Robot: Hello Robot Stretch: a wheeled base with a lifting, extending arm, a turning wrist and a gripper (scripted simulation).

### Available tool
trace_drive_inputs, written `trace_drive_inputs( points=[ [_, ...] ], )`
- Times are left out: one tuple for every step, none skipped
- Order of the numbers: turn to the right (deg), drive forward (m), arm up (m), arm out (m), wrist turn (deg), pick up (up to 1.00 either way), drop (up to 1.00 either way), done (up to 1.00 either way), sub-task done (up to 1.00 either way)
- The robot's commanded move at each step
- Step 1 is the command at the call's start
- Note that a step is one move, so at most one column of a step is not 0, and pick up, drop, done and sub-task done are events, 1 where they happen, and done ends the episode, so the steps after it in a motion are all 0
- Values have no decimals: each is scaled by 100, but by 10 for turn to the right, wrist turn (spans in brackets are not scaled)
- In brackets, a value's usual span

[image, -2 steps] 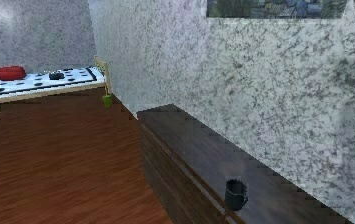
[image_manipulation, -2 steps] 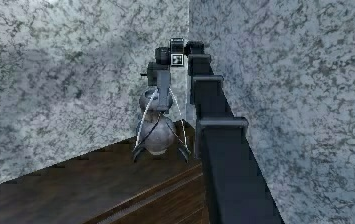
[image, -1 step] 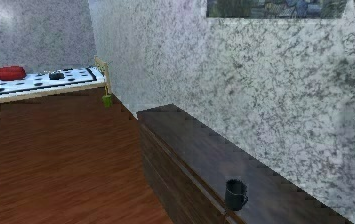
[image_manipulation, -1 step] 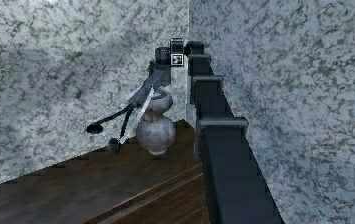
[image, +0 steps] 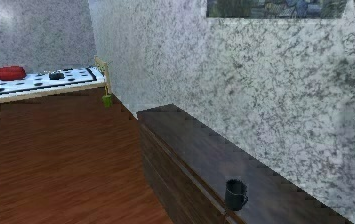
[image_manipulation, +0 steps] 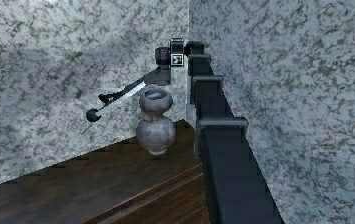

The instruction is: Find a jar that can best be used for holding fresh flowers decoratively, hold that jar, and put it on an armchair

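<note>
Grey jar (image_manipulation: 155,122) upright on dark wood dresser (image_manipulation: 75,185), in the wall corner. End effector (image_manipulation: 98,106) sits by the jar's mouth on the arm side view's left, fingers angled down-left. Can't tell if it's touching the jar or grasping anything. Arm (image_manipulation: 220,130) runs up just right of jar. Fwd view: prob. same dresser, dark cup (image: 235,193) on top. Bed (image: 45,82) w/ red pillow (image: 11,72) far back.

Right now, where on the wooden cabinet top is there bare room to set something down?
In the forward view the cabinet top is bare from its far end to the dark cup. In the arm side view the wood left of and in front of the grey vase is bare; it is crowded around vase, gripper and arm.
</note>
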Motion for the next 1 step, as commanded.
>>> trace_drive_inputs(
  points=[
    [0, 0, 0, 0, 450, 0, 0, 0, 0]
  ],
)
